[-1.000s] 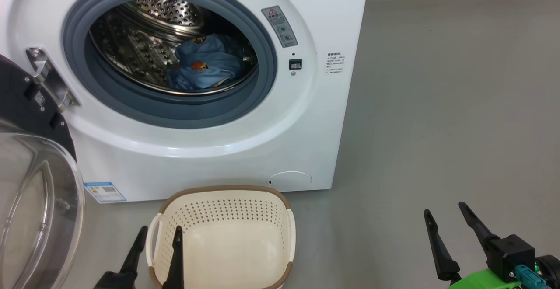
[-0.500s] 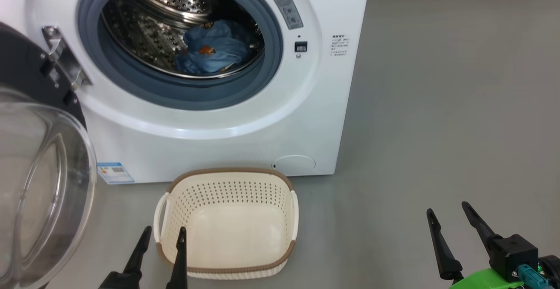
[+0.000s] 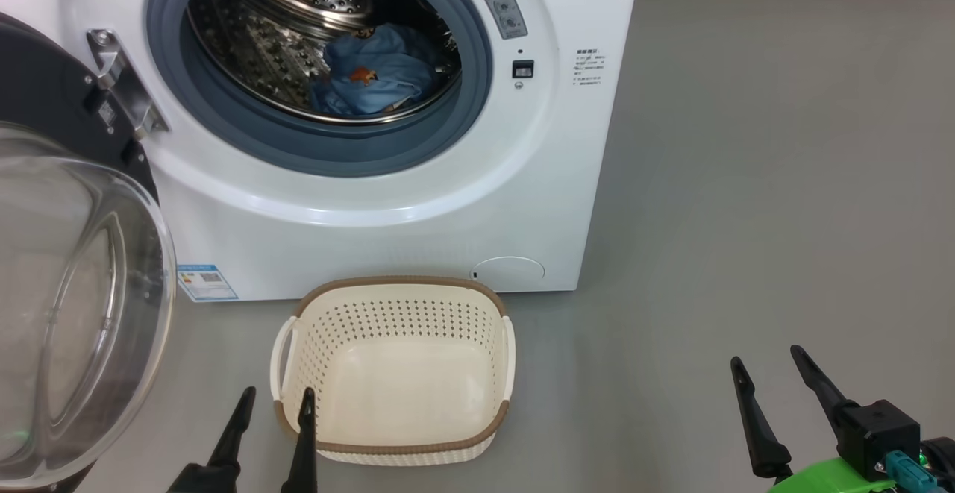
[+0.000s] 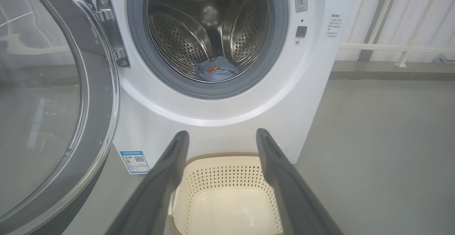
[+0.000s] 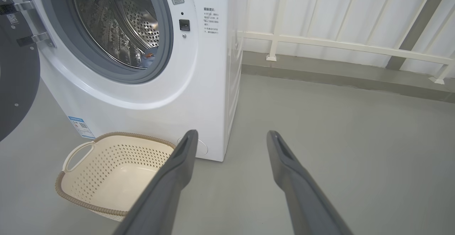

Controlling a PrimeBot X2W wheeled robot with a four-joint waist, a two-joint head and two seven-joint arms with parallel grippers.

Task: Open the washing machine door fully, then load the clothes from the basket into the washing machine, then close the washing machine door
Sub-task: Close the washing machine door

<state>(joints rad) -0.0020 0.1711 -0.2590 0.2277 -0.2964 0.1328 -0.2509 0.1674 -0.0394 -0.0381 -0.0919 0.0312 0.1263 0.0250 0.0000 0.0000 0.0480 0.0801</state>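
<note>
left gripper point(image 3: 276, 394): fingers apart, nothing between them; low, near the near-left corner of the basket
right gripper point(image 3: 767, 356): fingers apart, empty; over bare floor point(image 3: 746, 180), well apart from the machine
basket point(image 3: 399, 281): on the floor just in front of the washing machine; nothing in it; loading judged done
door point(image 3: 74, 291): swung open on the robot's left, hung from the metal hinge point(image 3: 123, 90); glass bowl bulges outward; closing is the step left
door, handling: judged rigid and fairly heavy, turning freely on the hinge; glass and glossy face slick, poor for a pinch; better a push with a finger flat on the dark rim, on the side far from the hinge for leverage; that far edge is cut off at the frame edge, so its exact lie cannot be told
washing machine point(image 3: 373, 247): white front, round opening facing the robot
clothes point(image 3: 377, 79): low in the drum point(image 3: 283, 38), behind the gasket point(image 3: 298, 154) and apart from it; soft and light; nothing trails over the lip, so nothing to catch when the door shuts
</note>
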